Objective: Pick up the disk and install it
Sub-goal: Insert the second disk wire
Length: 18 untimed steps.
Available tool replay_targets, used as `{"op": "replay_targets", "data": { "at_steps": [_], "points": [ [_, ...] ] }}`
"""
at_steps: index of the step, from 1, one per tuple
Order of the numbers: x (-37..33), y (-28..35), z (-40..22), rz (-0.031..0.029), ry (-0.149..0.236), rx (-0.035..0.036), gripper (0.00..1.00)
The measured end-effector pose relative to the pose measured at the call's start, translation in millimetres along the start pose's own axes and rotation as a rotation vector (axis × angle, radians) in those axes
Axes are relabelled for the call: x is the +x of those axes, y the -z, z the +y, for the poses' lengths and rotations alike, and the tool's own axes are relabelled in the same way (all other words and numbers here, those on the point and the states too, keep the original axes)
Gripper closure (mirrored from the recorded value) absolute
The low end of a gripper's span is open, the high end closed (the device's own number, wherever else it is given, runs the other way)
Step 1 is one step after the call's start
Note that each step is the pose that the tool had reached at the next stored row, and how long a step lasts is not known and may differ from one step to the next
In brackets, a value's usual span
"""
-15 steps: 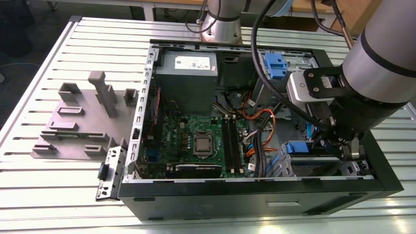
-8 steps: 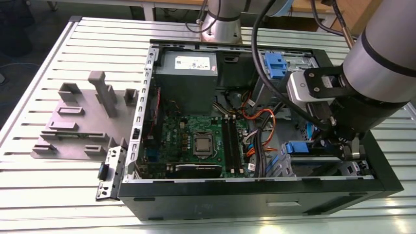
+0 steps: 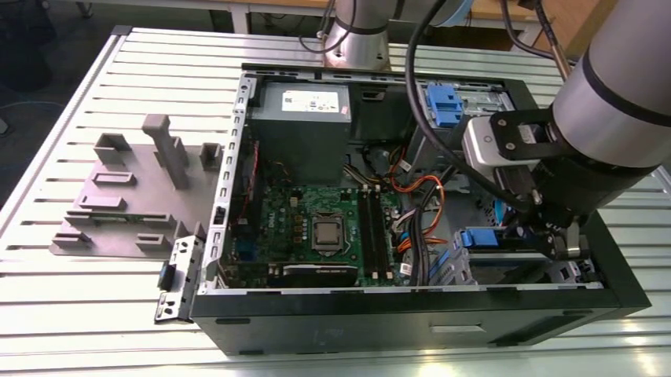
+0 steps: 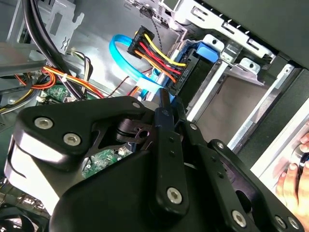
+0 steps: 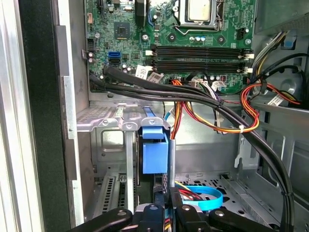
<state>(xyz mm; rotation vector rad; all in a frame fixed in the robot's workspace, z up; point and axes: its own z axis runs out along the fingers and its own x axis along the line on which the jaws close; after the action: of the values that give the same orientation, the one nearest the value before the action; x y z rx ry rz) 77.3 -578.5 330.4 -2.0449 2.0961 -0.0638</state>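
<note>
Disk, blue plastic rail, upright in steel bay, black pincer close.

A table of pale grey ribbed metal slats spans nearly the whole exterior view, its grooves running across the frame from left to right. Beyond its far edge, in the upper left of the frame, lies a dark floor with a black rounded object standing on it. Along the top edge runs pale furniture with light legs, and in the upper right corner a brown wooden surface shows. The light is even and bright, throwing soft shadows.
</note>
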Motion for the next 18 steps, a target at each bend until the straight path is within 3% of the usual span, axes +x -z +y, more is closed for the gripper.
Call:
{"op": "replay_targets", "data": {
  "at_steps": [18],
  "points": [
    [1.5,-5.9,1.0,-0.0003,0.000,0.0000,0.84]
  ]
}}
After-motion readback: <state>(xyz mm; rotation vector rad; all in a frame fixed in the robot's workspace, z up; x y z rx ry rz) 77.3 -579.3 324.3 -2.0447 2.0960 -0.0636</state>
